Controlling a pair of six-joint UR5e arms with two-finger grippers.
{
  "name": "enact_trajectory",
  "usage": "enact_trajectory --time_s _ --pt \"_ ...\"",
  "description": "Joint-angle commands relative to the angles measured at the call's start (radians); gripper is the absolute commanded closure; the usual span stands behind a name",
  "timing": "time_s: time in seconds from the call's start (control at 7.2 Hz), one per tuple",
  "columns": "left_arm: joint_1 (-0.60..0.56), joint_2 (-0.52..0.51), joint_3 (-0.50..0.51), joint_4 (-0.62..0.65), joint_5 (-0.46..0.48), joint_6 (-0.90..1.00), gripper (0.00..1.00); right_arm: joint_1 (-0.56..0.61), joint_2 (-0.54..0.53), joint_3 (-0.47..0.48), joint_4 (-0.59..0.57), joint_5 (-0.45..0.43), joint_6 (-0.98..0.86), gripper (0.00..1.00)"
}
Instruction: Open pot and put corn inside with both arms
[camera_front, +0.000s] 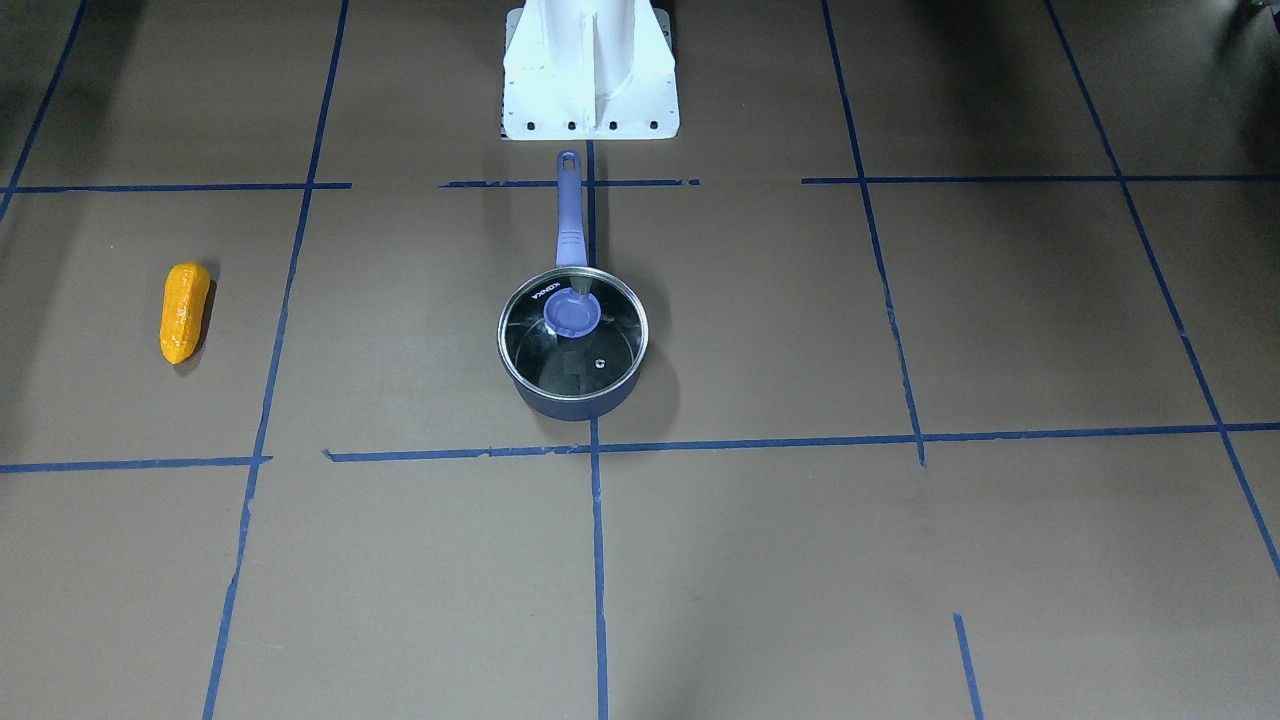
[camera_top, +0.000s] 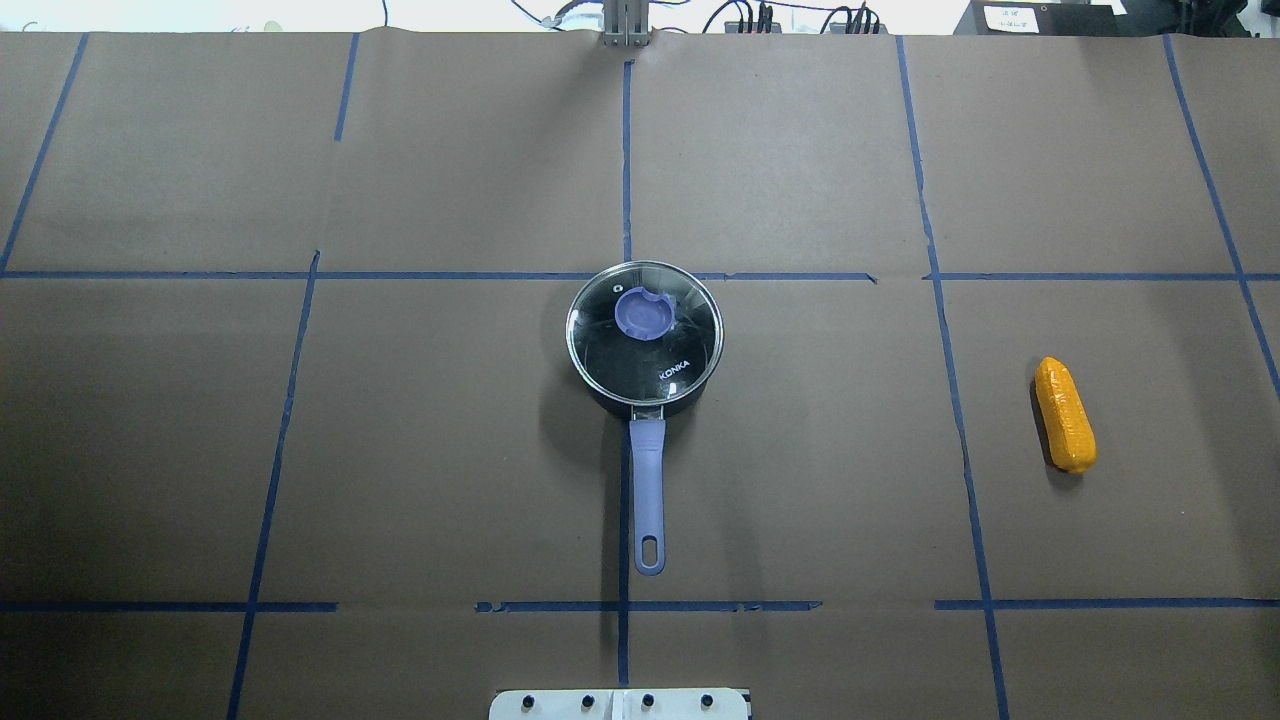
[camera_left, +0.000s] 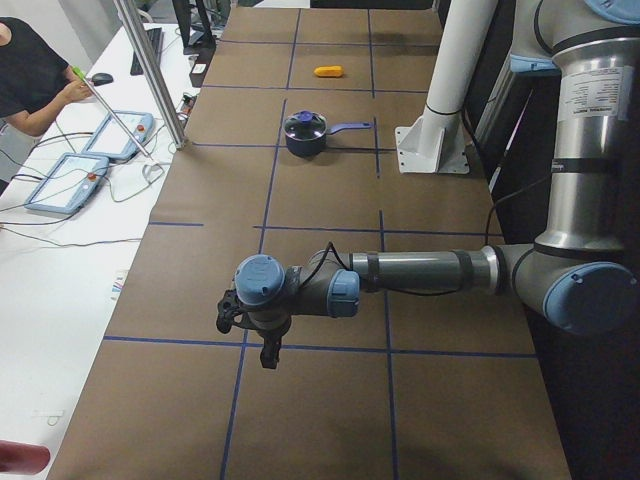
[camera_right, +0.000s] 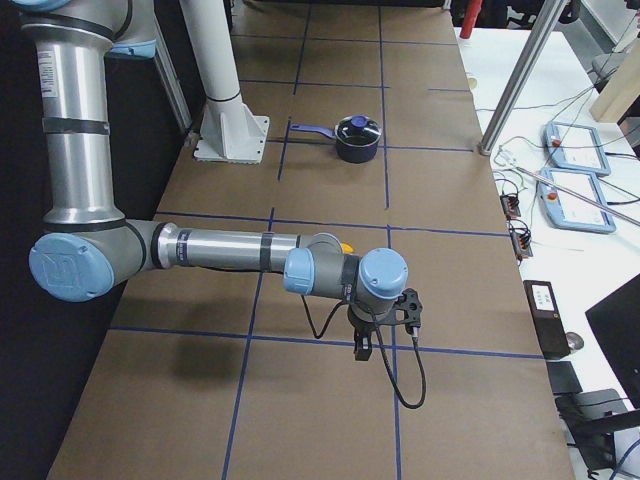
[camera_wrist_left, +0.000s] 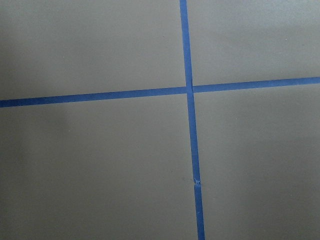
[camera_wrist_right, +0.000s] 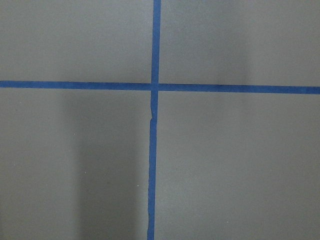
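The navy pot (camera_top: 690, 400) stands at the table's middle with its glass lid (camera_top: 680, 345) on and its purple handle (camera_top: 648, 490) pointing at the robot base. It also shows in the front view (camera_front: 575, 403). The orange corn (camera_top: 1065, 414) lies on the robot's right side, far from the pot; it shows in the front view (camera_front: 184, 311) too. My left gripper (camera_left: 268, 352) hangs over the table's left end and my right gripper (camera_right: 362, 346) over its right end, both far from pot and corn. I cannot tell whether either is open or shut.
The white base stand (camera_front: 590, 70) is just behind the pot's handle. Blue tape lines (camera_top: 625, 160) grid the brown table. A metal post (camera_left: 150, 70) and operator consoles (camera_left: 90, 170) stand along the far edge, with a person (camera_left: 30, 70) there.
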Motion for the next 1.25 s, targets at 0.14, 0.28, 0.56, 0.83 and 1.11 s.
enact_trajectory --time_s 0.14,0.28,0.56,0.83,1.11 --pt "0.0 0.0 -0.001 -0.001 0.0 0.001 0.0 0.0 0.0 -0.003 0.0 -0.001 -0.005 0.0" --pt "0.0 -0.002 -0.007 -0.001 0.0 0.001 0.0 0.0 0.0 0.0 0.0 0.0 0.001 0.0" --pt "0.036 -0.015 -0.071 0.01 0.003 -0.004 0.0 0.0 0.0 0.003 0.0 0.0 0.001 0.0" --pt "0.112 -0.018 -0.222 0.121 0.006 -0.098 0.0 0.0 0.005 0.006 0.0 -0.001 0.001 0.0" --pt "0.173 -0.059 -0.452 0.39 0.046 -0.166 0.0 0.0 0.011 0.006 0.0 0.0 0.001 0.0"
